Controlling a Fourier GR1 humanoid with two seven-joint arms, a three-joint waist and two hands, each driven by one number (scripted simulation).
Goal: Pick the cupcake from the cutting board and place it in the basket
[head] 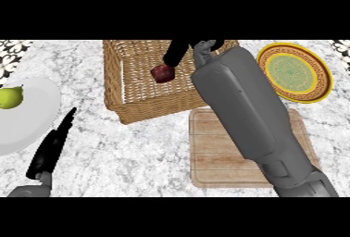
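Observation:
The cupcake [163, 73], small and dark red, lies inside the wicker basket [113, 78] at the upper middle. My right forearm reaches from the lower right across the wooden cutting board [219, 157] to the basket. My right hand [179, 52] hangs over the basket's inside, its straight fingers pointing down-left, their tips right at the cupcake's top. The thumb stands apart near the basket's far rim. No finger curls round the cupcake. The board's visible part is bare. My left hand [50, 149] rests open at the lower left, fingers up.
A yellow patterned plate [295, 71] sits at the upper right, beside the forearm. A white plate [27, 122] at the left edge holds a green pear [10, 97]. Marble counter shows between the basket and the left hand.

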